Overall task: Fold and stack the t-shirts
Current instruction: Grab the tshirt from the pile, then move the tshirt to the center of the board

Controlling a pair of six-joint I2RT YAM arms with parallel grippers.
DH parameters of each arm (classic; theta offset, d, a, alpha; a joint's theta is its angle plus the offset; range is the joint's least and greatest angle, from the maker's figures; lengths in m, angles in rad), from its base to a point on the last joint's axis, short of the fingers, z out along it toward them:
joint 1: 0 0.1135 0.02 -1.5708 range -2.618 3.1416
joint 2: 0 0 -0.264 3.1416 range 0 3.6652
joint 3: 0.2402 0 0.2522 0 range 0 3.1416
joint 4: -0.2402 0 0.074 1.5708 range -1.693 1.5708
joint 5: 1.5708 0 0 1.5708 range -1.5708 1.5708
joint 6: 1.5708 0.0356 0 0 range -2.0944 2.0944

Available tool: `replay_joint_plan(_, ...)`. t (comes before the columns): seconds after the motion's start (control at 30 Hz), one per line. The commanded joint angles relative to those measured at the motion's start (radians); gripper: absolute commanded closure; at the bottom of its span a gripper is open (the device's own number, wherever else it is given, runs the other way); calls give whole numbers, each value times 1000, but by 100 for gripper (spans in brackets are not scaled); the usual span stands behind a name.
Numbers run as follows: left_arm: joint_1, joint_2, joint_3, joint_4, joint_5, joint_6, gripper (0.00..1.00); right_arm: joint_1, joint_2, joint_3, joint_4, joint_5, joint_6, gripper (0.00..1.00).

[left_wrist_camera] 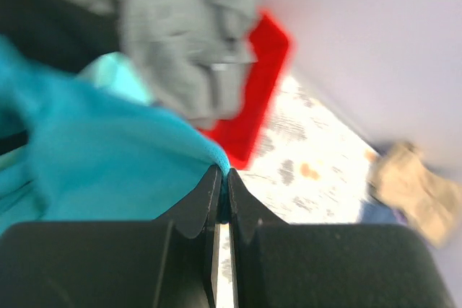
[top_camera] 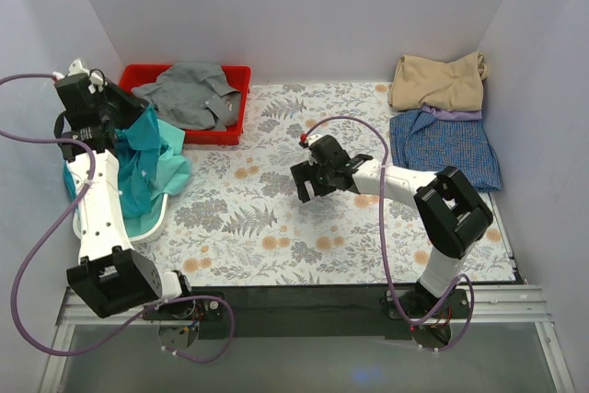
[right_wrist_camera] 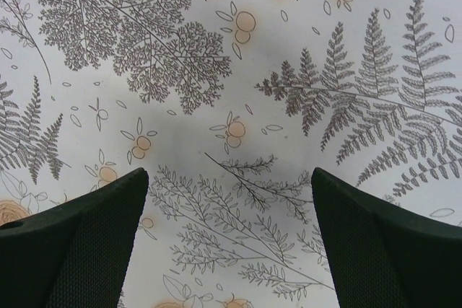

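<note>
Left gripper [left_wrist_camera: 222, 175]: was clamped on an edge of the teal shirt [left_wrist_camera: 101, 156], held up above the white tub [top_camera: 155, 220] at the left.
Right gripper [right_wrist_camera: 229, 178]: was spread wide, held nothing, hung over the flowery surface [right_wrist_camera: 216, 70].
Tan shirt [top_camera: 437, 80]: lay partly on the checked shirt [top_camera: 446, 146], far right.

At least four t-shirts [top_camera: 437, 82], two bins [top_camera: 216, 136]

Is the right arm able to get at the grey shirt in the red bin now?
Probably yes: the right pincer is open and empty, and only bare floral cloth lies between it and the grey shirt.
</note>
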Motion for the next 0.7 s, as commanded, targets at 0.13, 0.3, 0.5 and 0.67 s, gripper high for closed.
replay_joint_plan(0.13, -224, -44, 187, 139, 485, 23, 100, -4, -149, -77, 65, 130, 26, 2)
replay_joint_plan(0.3, -528, 50, 344, 154, 651, 2, 100, -4, -336, -186, 68, 343, 109, 2)
replay_joint_plan(0.5, -937, 195, 456, 151, 637, 29, 100, -4, -590, -269, -38, 657, 212, 1)
replay_joint_plan(0.67, -1082, 293, 465, 130, 490, 60, 100, -4, -711, -293, -167, 764, 287, 2)
